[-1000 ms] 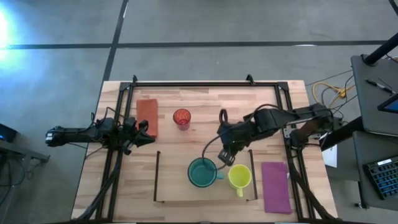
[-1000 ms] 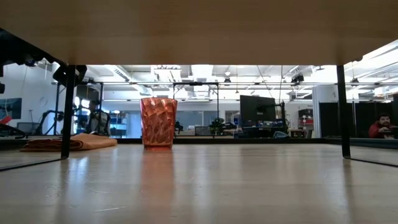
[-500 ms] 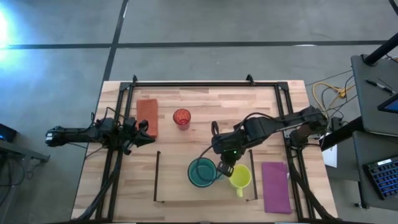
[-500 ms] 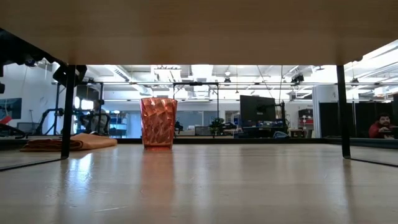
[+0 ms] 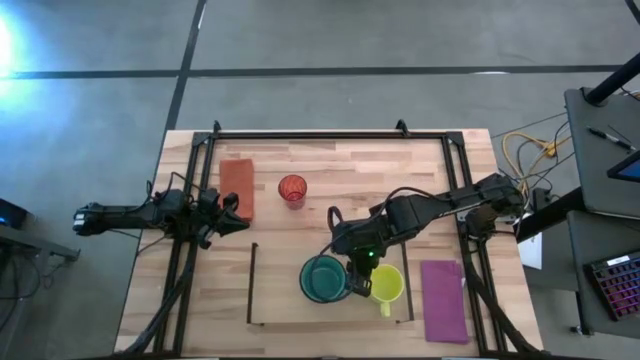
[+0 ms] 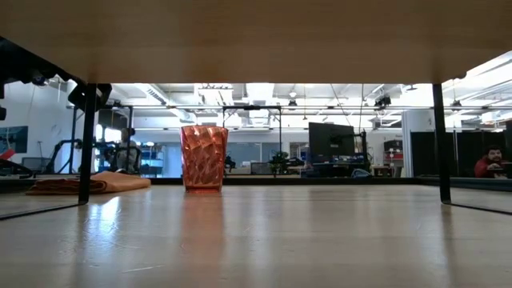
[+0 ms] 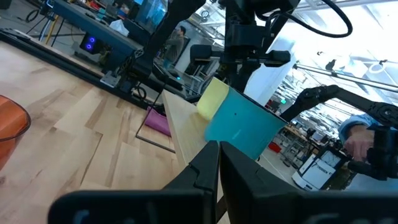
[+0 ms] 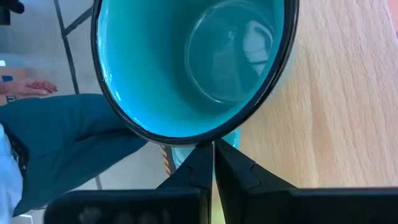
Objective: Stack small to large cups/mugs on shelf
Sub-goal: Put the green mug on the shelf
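The teal mug (image 5: 323, 279) and the yellow mug (image 5: 386, 284) stand upright side by side on top of the raised wooden shelf with thin black wire legs near the table's front edge. The red translucent cup (image 5: 292, 189) stands upright farther back; it also shows in the low view (image 6: 203, 157). My right gripper (image 5: 358, 273) is shut, down between the two mugs at the teal mug's handle side; its wrist view looks into the teal mug (image 8: 205, 68). My left gripper (image 5: 235, 212) is shut and waits at the table's left, beside the orange cloth. My right gripper's shut fingertips (image 8: 205, 155) meet the teal mug just outside its rim, over the handle (image 8: 232, 137), which shows on both sides of them. The fingers come from above, pointing down. The mug stands upright on the wood. Whether they pinch the handle or only touch it, I cannot tell.
An orange cloth (image 5: 237, 187) lies at the far left and a purple cloth (image 5: 444, 300) at the near right. A larger black frame (image 5: 330, 134) runs round the table. There is bare wood on the shelf left of the teal mug (image 5: 278, 295).
My right gripper has gone toward the table's near edge and a little left, coming down from behind the mugs into the gap between the teal and yellow mugs. The mugs and the red cup stand as before.
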### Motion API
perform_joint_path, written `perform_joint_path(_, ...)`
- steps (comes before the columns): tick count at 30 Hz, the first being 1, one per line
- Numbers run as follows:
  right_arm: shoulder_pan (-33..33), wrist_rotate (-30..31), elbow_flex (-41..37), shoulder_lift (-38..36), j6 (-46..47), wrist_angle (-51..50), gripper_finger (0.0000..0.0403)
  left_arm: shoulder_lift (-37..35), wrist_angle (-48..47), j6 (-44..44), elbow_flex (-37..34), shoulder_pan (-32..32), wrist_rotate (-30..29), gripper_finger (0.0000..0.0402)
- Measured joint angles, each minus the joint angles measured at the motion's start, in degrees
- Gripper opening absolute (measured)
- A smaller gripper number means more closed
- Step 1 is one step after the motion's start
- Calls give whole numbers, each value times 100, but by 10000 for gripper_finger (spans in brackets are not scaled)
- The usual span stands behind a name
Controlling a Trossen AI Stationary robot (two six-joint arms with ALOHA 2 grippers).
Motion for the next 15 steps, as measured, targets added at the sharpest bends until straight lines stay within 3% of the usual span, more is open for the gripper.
perform_joint_path(7,9,72,0,-3,-8,-80,9,0,-1,1,-1,0,-1,0)
perform_joint_path(15,-19,1326,241,-57,-93,-769,19,-1,-2,0,-2,1,-2,0)
